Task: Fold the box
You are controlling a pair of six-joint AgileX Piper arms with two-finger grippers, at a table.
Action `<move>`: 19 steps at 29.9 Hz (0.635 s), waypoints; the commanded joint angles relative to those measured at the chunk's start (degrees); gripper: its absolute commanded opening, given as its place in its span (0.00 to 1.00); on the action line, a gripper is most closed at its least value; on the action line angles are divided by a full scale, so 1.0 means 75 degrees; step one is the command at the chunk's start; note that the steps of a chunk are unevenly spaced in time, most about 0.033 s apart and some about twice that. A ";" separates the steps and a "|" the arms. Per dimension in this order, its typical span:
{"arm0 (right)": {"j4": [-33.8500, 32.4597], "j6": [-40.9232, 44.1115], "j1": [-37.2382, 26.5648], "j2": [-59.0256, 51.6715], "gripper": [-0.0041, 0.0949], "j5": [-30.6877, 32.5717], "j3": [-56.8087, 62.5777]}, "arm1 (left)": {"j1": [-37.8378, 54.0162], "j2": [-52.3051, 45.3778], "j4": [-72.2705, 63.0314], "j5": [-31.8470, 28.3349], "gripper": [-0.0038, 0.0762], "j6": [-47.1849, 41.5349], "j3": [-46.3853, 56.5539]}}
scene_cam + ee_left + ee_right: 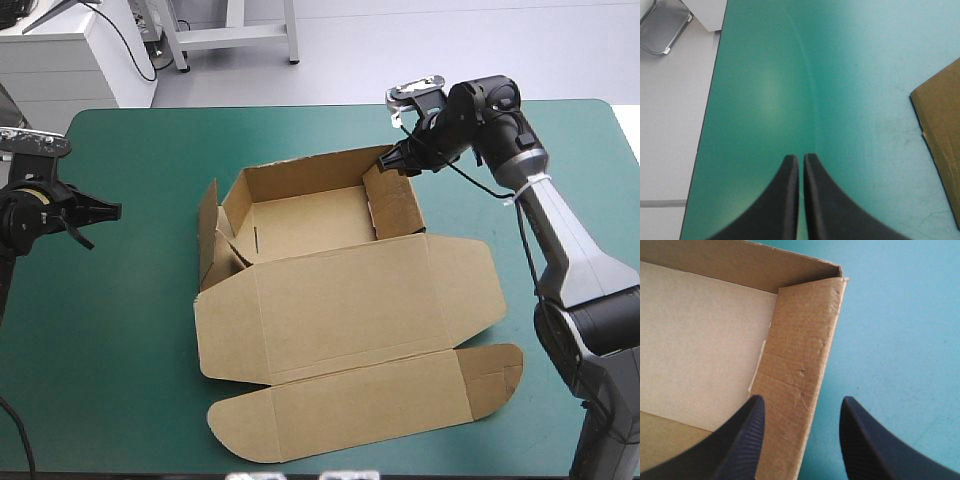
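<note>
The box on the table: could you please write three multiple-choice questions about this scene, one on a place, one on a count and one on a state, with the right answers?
1. Where does the right gripper stand?
A) astride the right wall of the box
B) over the flat lid
C) beyond the table's left edge

2. How many grippers are at the box?
A) none
B) one
C) two

3. How are the fingers of the left gripper?
A) wide apart
B) shut on the box
C) shut, holding nothing

Answers:
1 A: one finger shows over the inside of the box, the other over the cover outside.
2 B: only the right one is there; the left hangs over the bare teal-green cover.
3 C: they meet, with nothing between them.
</note>
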 commanded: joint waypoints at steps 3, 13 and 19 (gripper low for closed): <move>-0.0012 -0.0002 -0.0007 -0.0198 0.49 0.0033 -0.0300 | 0.0017 -0.0181 -0.0041 -0.0345 0.06 -0.0018 -0.0183; -0.0012 0.0179 -0.0007 0.0951 0.48 0.0216 -0.0300 | 0.0017 -0.0181 -0.0041 0.0006 0.06 -0.0018 -0.0183; 0.0034 0.0193 -0.0007 0.1413 0.46 0.0215 -0.0300 | 0.0017 -0.0181 -0.0041 0.0221 0.06 -0.0018 -0.0183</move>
